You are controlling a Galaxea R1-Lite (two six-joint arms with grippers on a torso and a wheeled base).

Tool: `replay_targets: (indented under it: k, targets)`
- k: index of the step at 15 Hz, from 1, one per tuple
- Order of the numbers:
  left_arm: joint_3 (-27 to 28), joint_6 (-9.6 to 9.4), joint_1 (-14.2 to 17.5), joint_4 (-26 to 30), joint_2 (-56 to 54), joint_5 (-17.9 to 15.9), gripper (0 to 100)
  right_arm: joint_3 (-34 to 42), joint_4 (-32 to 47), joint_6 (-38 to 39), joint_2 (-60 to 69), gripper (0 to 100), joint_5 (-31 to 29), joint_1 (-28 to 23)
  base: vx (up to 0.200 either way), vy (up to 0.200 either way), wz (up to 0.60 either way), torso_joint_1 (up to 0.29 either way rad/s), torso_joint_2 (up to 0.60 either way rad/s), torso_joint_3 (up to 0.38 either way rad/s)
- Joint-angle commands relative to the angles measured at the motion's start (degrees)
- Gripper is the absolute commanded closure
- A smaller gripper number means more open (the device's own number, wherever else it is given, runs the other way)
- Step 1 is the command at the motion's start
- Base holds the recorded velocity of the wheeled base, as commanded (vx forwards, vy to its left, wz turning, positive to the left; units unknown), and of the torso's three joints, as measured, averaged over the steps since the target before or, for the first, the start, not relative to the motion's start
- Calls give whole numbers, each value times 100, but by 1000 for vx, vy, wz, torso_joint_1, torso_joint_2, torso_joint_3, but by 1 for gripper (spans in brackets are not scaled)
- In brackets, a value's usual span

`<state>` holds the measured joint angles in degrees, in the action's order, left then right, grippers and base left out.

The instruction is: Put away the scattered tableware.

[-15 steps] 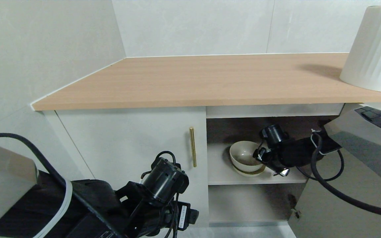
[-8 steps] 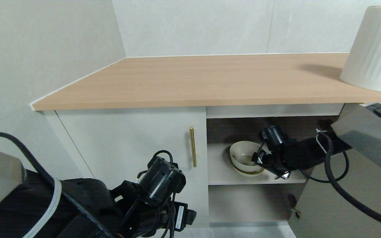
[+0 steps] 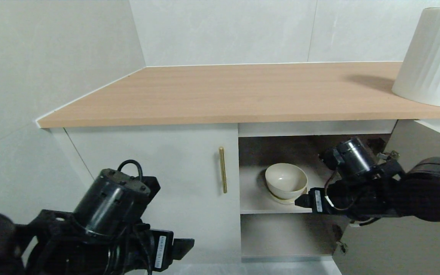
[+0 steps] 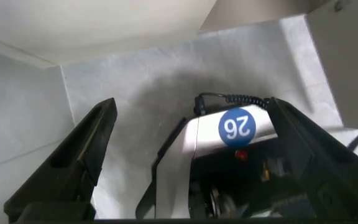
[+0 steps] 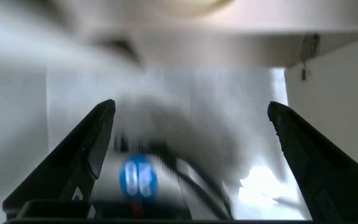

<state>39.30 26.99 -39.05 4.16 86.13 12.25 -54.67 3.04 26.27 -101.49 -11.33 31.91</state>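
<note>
- Bowl is sitting on the shelf, centre-right of the head view.
- Right gripper is hovering just beside it, fingers wide, empty.
- Left gripper is hanging lower left, also wide.

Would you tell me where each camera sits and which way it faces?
Head view: on the head, facing forward and down at the counter and open cupboard with bowl; left gripper and right gripper show.
Left wrist view: on the left wrist, facing the floor between its open fingers.
Right wrist view: on the right wrist, facing floor under the shelf, between open fingers.
Shared: head and right wrist views show that shelf.
</note>
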Motion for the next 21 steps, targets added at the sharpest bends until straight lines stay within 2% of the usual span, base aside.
replay_targets:
  k: [1,4,7,12,21]
  targets:
    - [-177,-71,284,112,-782,5,0,176,980,-254,1509,0,262,359,0,0,0,0,0,0]
    - [-151,-256,451,226,-957,5,0,238,1727,-210,1878,0,341,394,0,0,0,0,0,0]
    - [-45,-282,459,208,-729,-3,0,361,1753,1,1940,0,790,403,0,0,0,0,0,0]
    - [-37,-300,363,200,-641,-39,0,361,1779,-26,1975,0,719,403,0,0,0,0,0,0]
    - [-63,-300,319,200,-536,-30,0,379,1797,-61,1948,0,658,394,-200,0,0,2,1,3]
